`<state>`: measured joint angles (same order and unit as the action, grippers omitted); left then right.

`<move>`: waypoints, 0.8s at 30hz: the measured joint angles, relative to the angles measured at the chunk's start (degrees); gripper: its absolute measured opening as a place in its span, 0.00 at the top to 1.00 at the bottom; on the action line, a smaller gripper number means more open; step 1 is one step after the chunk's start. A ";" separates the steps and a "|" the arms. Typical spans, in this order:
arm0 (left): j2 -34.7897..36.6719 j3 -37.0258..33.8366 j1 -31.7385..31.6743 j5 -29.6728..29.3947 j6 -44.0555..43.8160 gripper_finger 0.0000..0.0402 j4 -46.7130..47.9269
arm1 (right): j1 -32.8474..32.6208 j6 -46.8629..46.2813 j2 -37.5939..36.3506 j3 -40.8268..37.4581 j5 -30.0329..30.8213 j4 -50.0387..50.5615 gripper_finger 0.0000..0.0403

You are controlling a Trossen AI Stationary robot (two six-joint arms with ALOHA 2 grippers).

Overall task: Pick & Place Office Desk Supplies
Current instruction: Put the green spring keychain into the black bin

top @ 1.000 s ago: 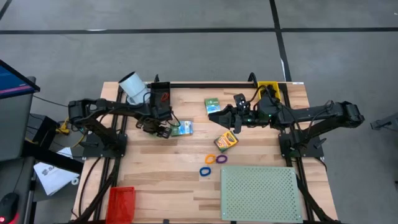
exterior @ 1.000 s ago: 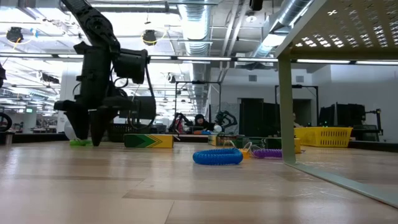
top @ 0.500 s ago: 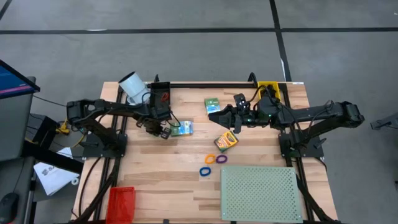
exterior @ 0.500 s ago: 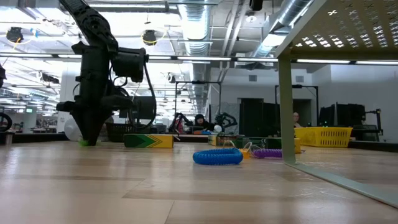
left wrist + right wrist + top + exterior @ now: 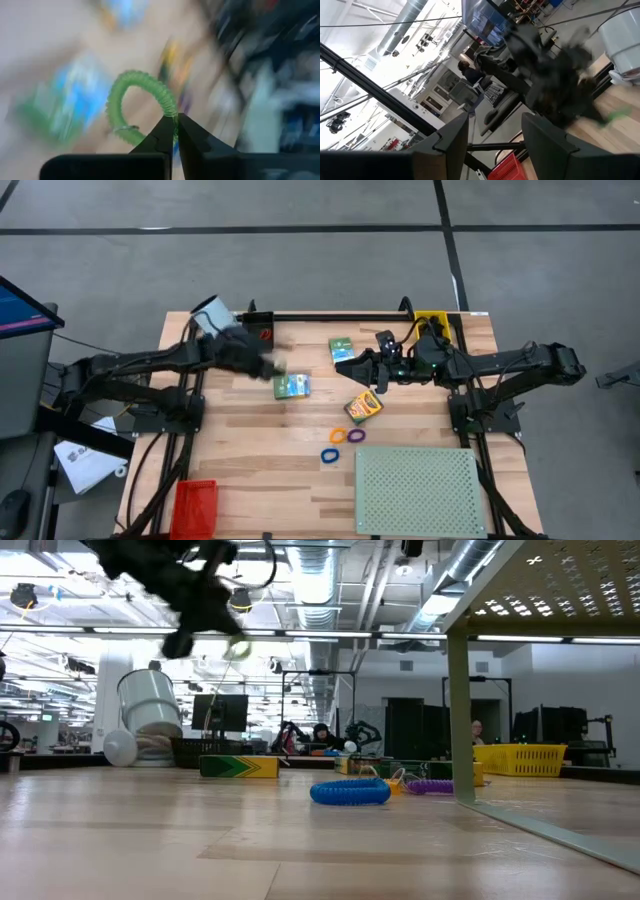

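Your left gripper (image 5: 175,131) pinches the green ring (image 5: 142,102), up off the table; your right gripper (image 5: 492,130) waits partly open beside a green box (image 5: 341,347).

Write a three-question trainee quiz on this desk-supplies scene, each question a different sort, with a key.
1. True or false: the left claw is shut on a green coil ring.
2. Multiple choice: in the high view, what lies nearest the crayon box? A) the red bin B) the orange ring and purple ring C) the white cylinder
3. Fill in: the right claw, which hangs near the green box at the far side of the table, is ____.

Key: 1 true; 2 B; 3 open, holding nothing.
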<state>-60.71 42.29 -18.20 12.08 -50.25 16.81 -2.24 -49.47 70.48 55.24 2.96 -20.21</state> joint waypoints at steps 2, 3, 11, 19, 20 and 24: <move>0.25 0.08 -2.50 -3.65 -1.03 1.00 -5.11 | 0.09 0.14 0.00 0.00 0.02 -0.06 0.55; -0.20 0.08 -3.92 -5.57 -1.17 1.00 -6.65 | 0.11 0.21 0.00 -0.02 0.04 -0.15 0.55; -10.91 6.57 -16.87 -11.28 4.42 1.00 -0.85 | 0.15 0.13 0.02 0.00 0.31 -1.52 0.55; -24.96 17.97 -22.61 -18.83 16.59 1.00 18.28 | 0.00 -0.07 0.02 0.00 0.55 -2.23 0.55; -25.92 18.44 -22.82 -18.97 17.15 0.99 18.57 | 0.00 -0.07 0.02 0.00 0.55 -2.29 0.55; -27.59 18.75 -22.84 -19.63 17.53 1.00 18.85 | -0.03 -0.07 0.02 -0.01 0.55 -2.34 0.55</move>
<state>-88.30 61.04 -41.04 -7.56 -32.71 35.66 -2.27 -49.54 70.50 55.23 3.51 -22.55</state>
